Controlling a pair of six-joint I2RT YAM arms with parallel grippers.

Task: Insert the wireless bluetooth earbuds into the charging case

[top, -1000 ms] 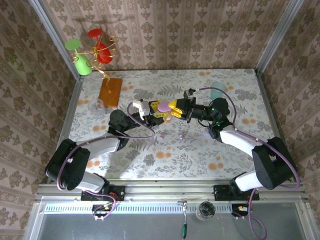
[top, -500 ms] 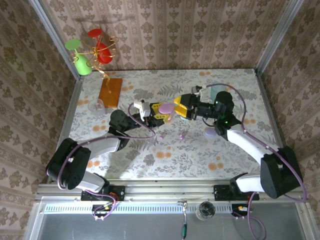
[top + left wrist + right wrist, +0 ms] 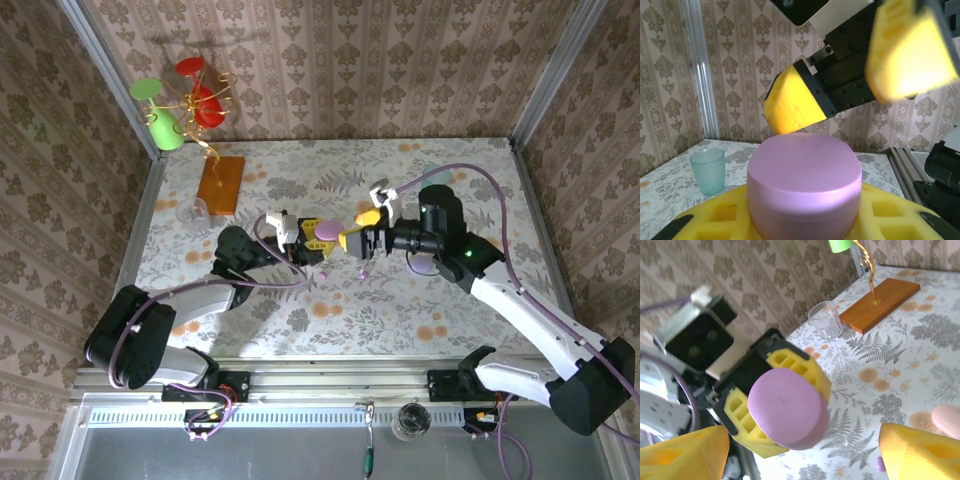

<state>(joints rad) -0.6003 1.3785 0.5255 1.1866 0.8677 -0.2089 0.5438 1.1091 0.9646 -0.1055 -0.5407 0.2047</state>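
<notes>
Though shut earlier, the right pincer (image 3: 360, 228) now gapes. Left pincer (image 3: 320, 236) clamps a lilac case (image 3: 788, 407) over the floral table (image 3: 400, 310); walls (image 3: 400, 60) are wallpapered.

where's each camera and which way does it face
top external: above and behind the bases, looking down on the table; left gripper and right gripper show
left wrist: on the left arm, facing the right gripper; own yellow fingers below
right wrist: on the right arm, facing the left gripper; own fingers at bottom corners
shared: both wrist views see the lilac case
</notes>
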